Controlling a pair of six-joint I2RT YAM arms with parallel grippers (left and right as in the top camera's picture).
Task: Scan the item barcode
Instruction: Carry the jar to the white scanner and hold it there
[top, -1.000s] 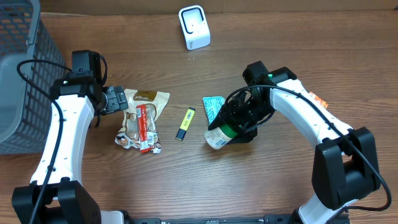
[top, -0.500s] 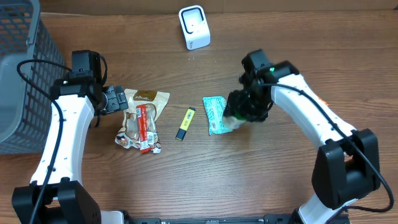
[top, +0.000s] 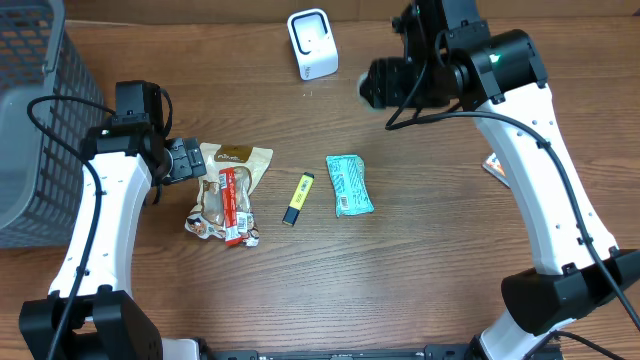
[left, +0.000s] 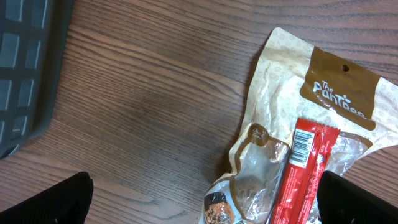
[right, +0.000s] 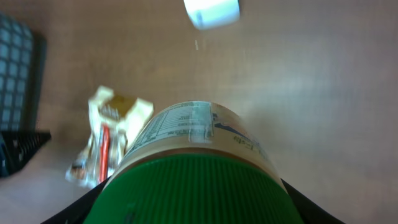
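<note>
The right pincer (top: 392, 82) clasps the green-lidded, pale-labelled plastic jar (right: 199, 149), raised just beside the white boxy scanner (top: 312, 43). Best roll the jar until its barcode squarely faces the scanner's window, then hold steady. The left pincer (left: 205, 205) gapes empty, well apart from the scanner.

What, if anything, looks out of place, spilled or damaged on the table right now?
Nothing is spilled or visibly damaged. The only untidy spot is left of centre: a red snack bar lies on a crumpled tan pouch in a small heap. The marker and teal packet lie flat, apart.
</note>
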